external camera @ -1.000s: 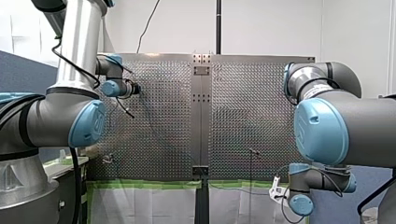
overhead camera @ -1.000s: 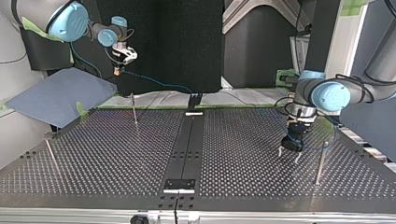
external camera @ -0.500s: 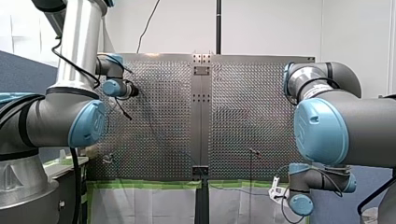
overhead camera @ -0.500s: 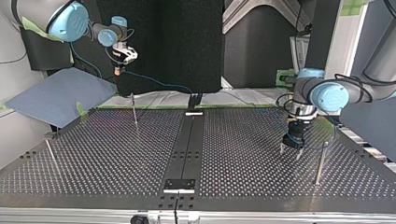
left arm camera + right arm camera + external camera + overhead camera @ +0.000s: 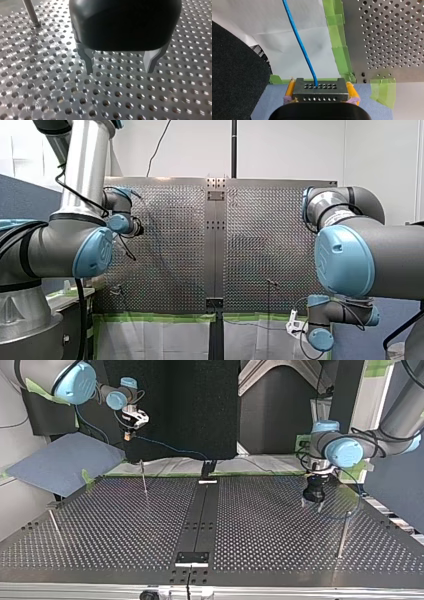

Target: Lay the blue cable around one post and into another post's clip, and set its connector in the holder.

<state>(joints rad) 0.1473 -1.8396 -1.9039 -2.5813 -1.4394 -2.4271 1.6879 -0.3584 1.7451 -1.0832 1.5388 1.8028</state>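
Observation:
My right gripper [image 5: 320, 97] is shut with its yellow pads on a grey, hole-dotted connector [image 5: 320, 89]. The blue cable [image 5: 299, 42] runs out of the connector over white paper. In the top view this gripper [image 5: 129, 431] hangs off the table's far left corner. The cable [image 5: 170, 450] trails from it to a black fixture [image 5: 208, 467] at the far middle edge. My left gripper [image 5: 120, 70] is open and holds nothing, its metal fingers just above the perforated plate. In the top view it [image 5: 311, 506] hovers at the far right, beyond a thin post [image 5: 342, 532].
Two more thin posts stand at the top view's left, one far [image 5: 144, 480] and one near [image 5: 55, 527]. A small black plate [image 5: 191, 557] sits on the centre strip near the front edge. A blue-grey sheet [image 5: 65, 462] and green tape [image 5: 339, 47] lie beyond the table's edge.
My left gripper has moved toward the table's far edge in the top view, away from the post beside it, still open. The right gripper with the connector has hardly moved.

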